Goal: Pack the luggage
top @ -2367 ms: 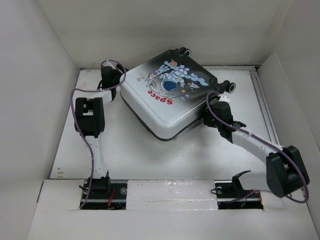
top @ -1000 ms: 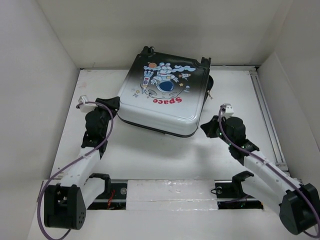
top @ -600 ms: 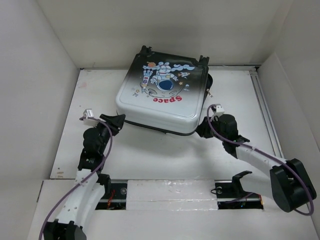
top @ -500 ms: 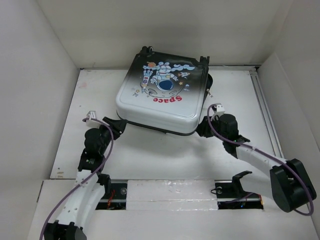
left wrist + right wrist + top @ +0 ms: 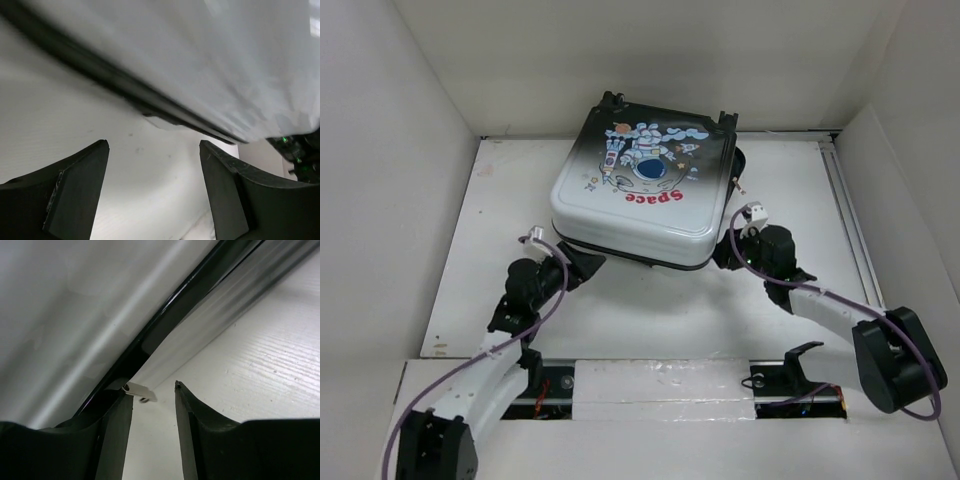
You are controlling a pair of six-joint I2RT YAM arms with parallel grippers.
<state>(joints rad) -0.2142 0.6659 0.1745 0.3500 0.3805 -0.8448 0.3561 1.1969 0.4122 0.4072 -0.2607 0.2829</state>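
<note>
Left gripper (image 5: 582,265), fingers (image 5: 75,195) spread wide with nothing between them, sits low at the near left edge of the luggage (image 5: 645,200). Half a second ago it was further left, off that corner; it has since slid right and slightly nearer, under the shell's lip. The luggage itself has barely shifted in that time, though a couple of seconds back it lay turned, with its wheels toward the far right. It now lies flat in the far middle of the white table (image 5: 500,200), printed shell up. Its long axis runs far to near, leaning a little left at the near end, and its wheels point at the far wall, so the red "Space" reads upside down from the arms' side. The right gripper (image 5: 725,255) stays at the near right corner as before, its jaws parted by a narrow gap, with bare table showing between them. A small silver zipper tab (image 5: 136,390) hangs from the dark seam just at the tip of one finger (image 5: 115,440).
</note>
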